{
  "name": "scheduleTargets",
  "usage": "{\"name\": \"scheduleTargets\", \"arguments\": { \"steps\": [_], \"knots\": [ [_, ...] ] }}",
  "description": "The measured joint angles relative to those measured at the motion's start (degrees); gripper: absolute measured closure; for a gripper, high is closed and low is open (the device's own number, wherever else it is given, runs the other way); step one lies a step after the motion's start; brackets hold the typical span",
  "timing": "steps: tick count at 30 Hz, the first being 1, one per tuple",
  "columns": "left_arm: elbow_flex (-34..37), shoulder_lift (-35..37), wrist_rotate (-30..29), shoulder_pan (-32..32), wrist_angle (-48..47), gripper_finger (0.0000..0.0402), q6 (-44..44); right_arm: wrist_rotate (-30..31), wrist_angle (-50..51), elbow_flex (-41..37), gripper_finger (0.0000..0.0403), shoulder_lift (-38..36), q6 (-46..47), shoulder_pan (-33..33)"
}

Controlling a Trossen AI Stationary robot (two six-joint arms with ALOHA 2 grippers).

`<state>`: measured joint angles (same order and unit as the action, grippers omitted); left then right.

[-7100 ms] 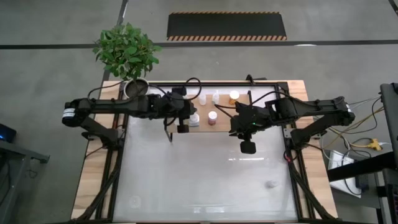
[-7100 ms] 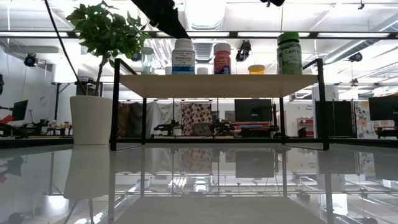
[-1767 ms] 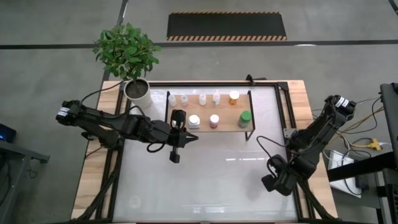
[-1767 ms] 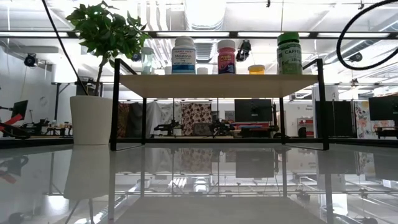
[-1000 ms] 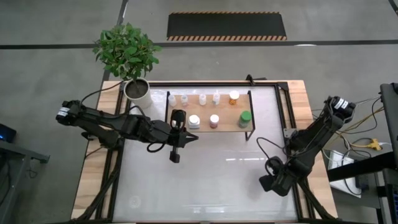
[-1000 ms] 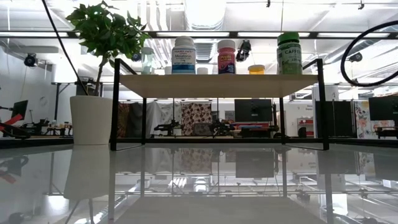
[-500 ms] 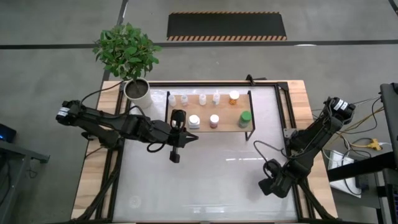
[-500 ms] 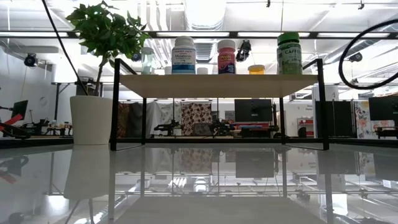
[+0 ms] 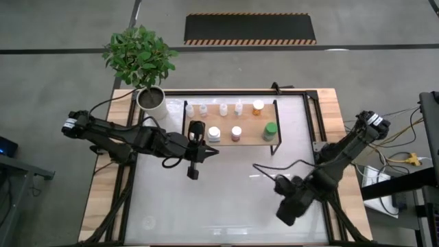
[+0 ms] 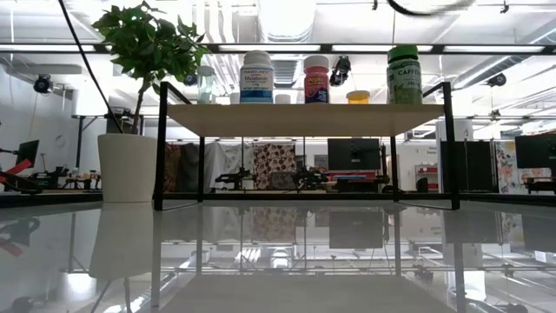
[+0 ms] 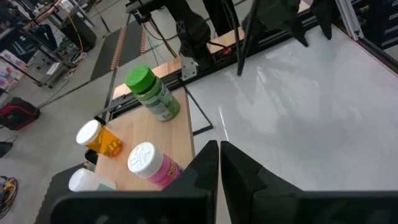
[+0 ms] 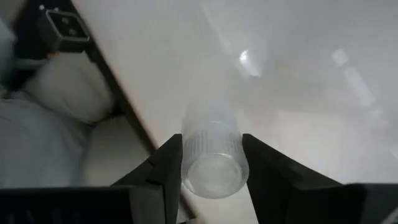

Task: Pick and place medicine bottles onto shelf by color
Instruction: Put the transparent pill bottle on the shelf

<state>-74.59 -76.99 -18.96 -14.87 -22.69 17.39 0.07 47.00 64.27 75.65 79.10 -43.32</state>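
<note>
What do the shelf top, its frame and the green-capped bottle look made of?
Shelf top: pale wood or wood-look board, matte, with faint grain in the left wrist view. Frame: thin black metal rod, probably painted. Green-capped bottle: likely plastic, with a ribbed, slightly glossy cap and a paper-looking label.

Held clear bottle (image 12: 211, 155) perhaps label-less, blurred.

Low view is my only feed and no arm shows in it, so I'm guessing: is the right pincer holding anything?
Observer: Yes, the right pincer is closed on a small clear bottle.
Operator: Where is it?
Observer: Over the white table, right of centre, well away from the shelf.
Operator: And the left pincer?
Observer: The left pincer is shut and empty, just in front of the shelf's left end.
</note>
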Motion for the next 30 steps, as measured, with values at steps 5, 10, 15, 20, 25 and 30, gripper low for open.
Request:
{"name": "scheduleTargets", "arguments": {
  "steps": [5, 10, 15, 20, 25, 30],
  "knots": [
    [0.0, 0.0, 0.0, 0.0, 0.1, 0.0402, 0.6, 1.8, 14.0, 13.2, 0.0271, 5.7, -17.4, 7.2],
    [0.0, 0.1, 0.0, 0.0, 0.2, 0.0402, 1.2, 5.6, 29.4, 27.8, 0.0271, 12.6, -35.1, 13.7],
    [0.0, 1.1, 0.0, -0.2, 0.3, 0.0402, 1.0, 10.6, 38.1, 41.8, 0.0271, 17.8, -52.3, 19.6],
    [0.0, 2.5, 0.0, -0.6, 0.2, 0.0402, -0.4, 11.2, 38.9, 52.7, 0.0271, 21.0, -65.4, 26.3],
    [0.0, 4.0, 0.0, -1.1, -0.3, 0.0402, -2.0, 11.1, 40.8, 59.7, 0.0271, 23.1, -74.7, 32.9],
    [0.0, 4.7, 0.0, -1.4, -0.6, 0.0402, -2.1, 10.6, 43.2, 61.8, 0.0271, 23.9, -80.3, 39.0]
  ]
}}
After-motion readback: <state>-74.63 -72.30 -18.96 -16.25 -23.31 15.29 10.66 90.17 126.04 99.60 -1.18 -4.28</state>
